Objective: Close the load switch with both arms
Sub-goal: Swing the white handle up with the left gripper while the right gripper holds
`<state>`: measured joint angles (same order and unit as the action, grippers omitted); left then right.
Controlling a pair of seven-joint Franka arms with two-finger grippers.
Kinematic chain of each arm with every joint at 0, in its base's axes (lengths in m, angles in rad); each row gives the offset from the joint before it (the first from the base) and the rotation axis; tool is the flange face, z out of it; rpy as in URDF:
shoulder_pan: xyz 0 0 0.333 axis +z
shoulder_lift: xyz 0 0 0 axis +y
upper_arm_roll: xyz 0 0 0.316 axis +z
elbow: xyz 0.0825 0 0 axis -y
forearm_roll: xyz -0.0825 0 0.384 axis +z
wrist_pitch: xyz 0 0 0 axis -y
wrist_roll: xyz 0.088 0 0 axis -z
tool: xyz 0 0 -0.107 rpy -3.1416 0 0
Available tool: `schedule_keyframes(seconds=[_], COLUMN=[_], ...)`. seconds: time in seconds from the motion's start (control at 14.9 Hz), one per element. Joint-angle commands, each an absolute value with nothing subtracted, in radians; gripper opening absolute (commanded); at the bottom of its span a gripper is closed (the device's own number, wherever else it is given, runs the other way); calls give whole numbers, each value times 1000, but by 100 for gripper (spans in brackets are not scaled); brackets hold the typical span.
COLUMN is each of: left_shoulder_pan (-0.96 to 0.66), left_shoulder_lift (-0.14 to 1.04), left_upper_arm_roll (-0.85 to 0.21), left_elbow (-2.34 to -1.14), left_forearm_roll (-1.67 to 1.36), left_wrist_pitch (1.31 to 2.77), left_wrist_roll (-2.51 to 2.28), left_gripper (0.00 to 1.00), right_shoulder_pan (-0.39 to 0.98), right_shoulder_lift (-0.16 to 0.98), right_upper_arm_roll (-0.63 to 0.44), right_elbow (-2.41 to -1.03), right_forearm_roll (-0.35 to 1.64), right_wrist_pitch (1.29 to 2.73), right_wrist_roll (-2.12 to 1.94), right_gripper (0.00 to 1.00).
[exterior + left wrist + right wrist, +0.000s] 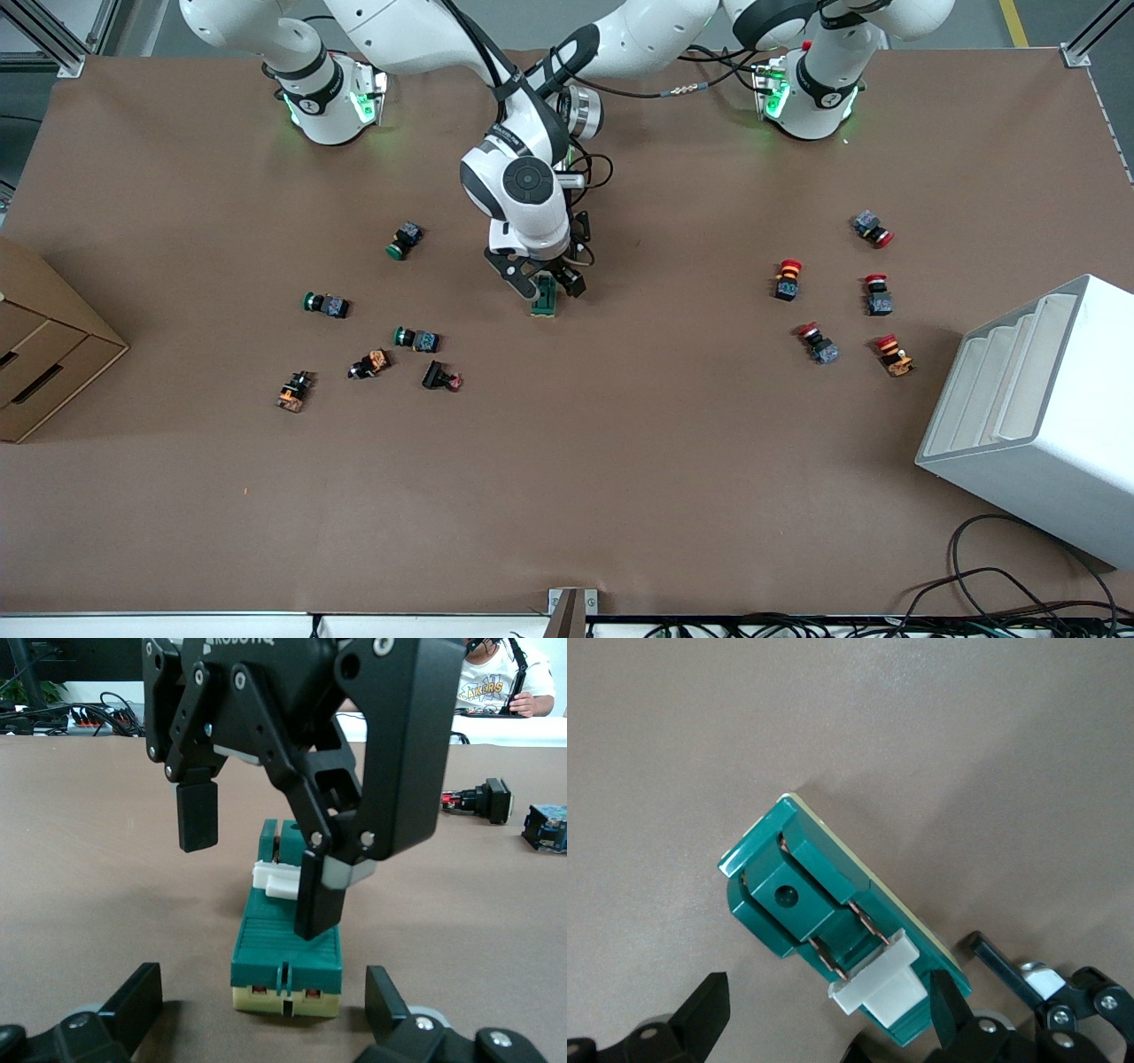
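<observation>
right gripper (257, 870) spread open, hanging just over the small dark-green rectangular load switch (288, 948), one black fingertip (314, 912) touching the white plastic lever (275, 879) on top, the other well clear in the air. left gripper (264, 997) also spread open, low at the brown table (620, 461), flanking the switch's end toward the robots' bases without touching. switch lying flat mid-table, long axis running from the bases toward the front camera. likely next: squeezing the body with the left, pressing the lever down with the right.
</observation>
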<state>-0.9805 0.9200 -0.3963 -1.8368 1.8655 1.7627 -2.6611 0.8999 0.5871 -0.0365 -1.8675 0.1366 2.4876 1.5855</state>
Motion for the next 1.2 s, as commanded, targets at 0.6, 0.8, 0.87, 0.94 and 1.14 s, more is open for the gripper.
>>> schedule_keyframes(seconds=[0.6,0.8,0.87,0.94,1.14], left_shoulder_pan=[-985,-985,-985,-985,-985], left_shoulder_lift=[986,986,986,986,986], left_upper_arm_roll=[-390,-390,-390,-390,-390], left_elbow=[-1795,-1795,-1793,-1792,-1789], left_forearm_roll=[1887,1887,1887,1887,1887], left_wrist_pitch=[1805,1805,1805,1805,1805], left_wrist_roll=[-2714,-2714,-2712,-2712,-2712], left_gripper=[100,100,100,100,100], right_shoulder_pan=[911,897,894,893,881], right_shoulder_lift=[644,643,643,643,643], right_upper_arm_roll=[-46,-48,-48,-48,-51], right_elbow=[-1786,-1753,-1746,-1741,-1726], right_forearm_roll=[147,149,149,149,146], right_wrist_pitch=[2500,2494,2493,2493,2493], right_wrist_roll=[1611,1612,1612,1612,1603], right_gripper=[100,100,100,100,100])
